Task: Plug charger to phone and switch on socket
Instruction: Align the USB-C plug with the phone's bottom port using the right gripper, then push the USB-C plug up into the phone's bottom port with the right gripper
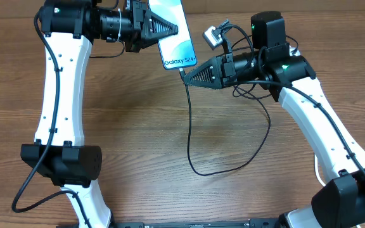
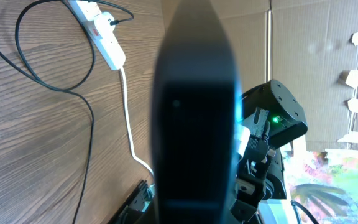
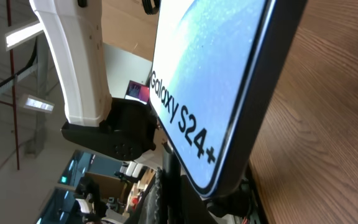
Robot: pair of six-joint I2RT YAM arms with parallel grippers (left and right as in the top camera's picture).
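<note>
Up near the table's point(image 1: 138, 126) far edge, the left gripper point(image 1: 170, 28) clamps its fingers on the phone point(image 1: 177, 47), which is held off the wood, its pale blue screen reading "Galaxy S24+". The right gripper point(image 1: 185, 74) pinches the connector end of the charger point(image 1: 189, 126) just at the phone's lower edge; whether it is seated cannot be told. The thin black cable loops across the table. The white socket point(image 2: 102, 32) lies well apart.
</note>
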